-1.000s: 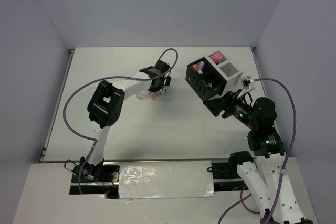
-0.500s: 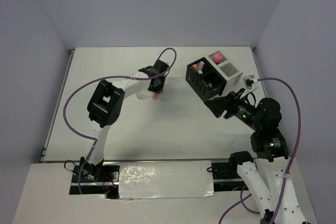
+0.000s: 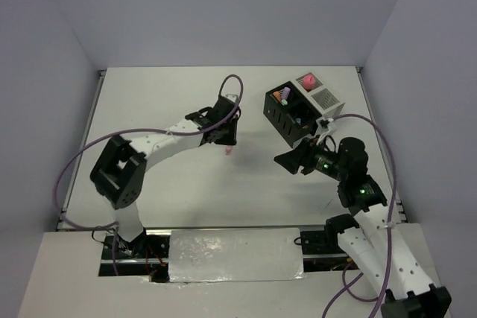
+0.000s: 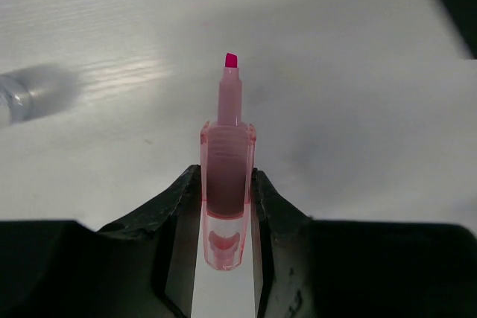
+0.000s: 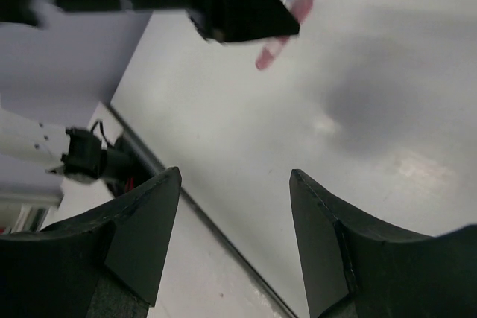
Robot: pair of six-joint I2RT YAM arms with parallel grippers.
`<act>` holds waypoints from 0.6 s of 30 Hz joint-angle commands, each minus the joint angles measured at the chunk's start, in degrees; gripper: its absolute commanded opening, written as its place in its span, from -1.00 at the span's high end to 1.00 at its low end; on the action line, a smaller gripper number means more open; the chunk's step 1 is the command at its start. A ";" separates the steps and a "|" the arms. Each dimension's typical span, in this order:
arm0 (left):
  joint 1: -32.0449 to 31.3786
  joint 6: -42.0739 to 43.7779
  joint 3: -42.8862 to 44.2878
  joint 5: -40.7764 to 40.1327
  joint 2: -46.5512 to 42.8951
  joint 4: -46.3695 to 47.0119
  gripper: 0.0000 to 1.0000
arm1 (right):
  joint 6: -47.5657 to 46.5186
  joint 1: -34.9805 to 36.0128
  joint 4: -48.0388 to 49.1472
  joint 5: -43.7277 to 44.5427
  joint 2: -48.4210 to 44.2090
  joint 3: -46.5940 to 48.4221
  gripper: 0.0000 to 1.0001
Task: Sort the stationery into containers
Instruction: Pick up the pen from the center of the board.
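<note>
My left gripper (image 4: pixel 226 175) is shut on a pink highlighter (image 4: pixel 226 147), whose uncapped tip points away from the wrist above the table. From above, the left gripper (image 3: pixel 223 135) hangs near the table's middle, with the highlighter (image 3: pixel 228 150) sticking out below it. The right wrist view shows that highlighter (image 5: pixel 292 26) too. Open and empty, my right gripper (image 3: pixel 284 160) hovers in front of the containers: a black mesh box (image 3: pixel 286 115) with purple and orange stationery (image 3: pixel 282 96), and a white box (image 3: pixel 323 100) with a pink item (image 3: pixel 306 80).
A clear, blurred small item (image 4: pixel 16 97) lies on the white table (image 3: pixel 164 102) left of the held highlighter. The two arm bases and a foil-covered strip (image 3: pixel 235 253) run along the near edge. Purple cables arch over both arms.
My left gripper shut on the pink highlighter and carried it right and nearer, off the table. My right arm swung left, away from the boxes, jaws still open.
</note>
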 commanded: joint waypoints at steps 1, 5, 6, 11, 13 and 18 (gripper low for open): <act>-5.96 -9.53 -0.35 -2.64 -12.82 4.60 1.00 | 1.20 7.58 11.94 4.12 3.80 -3.50 -0.36; -13.25 -24.72 -3.25 -14.48 -19.62 1.71 1.00 | 2.15 20.59 18.00 15.30 7.06 -5.61 -0.33; -13.96 -28.67 -5.08 -15.21 -22.06 1.79 1.00 | 2.77 21.84 21.67 18.02 6.28 -6.31 -0.32; -21.07 -35.12 -9.40 -22.59 -29.46 4.86 1.00 | 2.25 27.91 25.22 24.72 5.39 -5.98 -0.24; -22.58 -36.87 -9.41 -26.29 -31.49 4.08 1.00 | 1.90 29.67 25.05 24.99 6.36 -4.22 -0.20; -24.52 -36.97 -8.70 -28.93 -33.42 2.49 1.00 | 1.72 32.65 24.88 23.84 8.20 -1.75 -0.20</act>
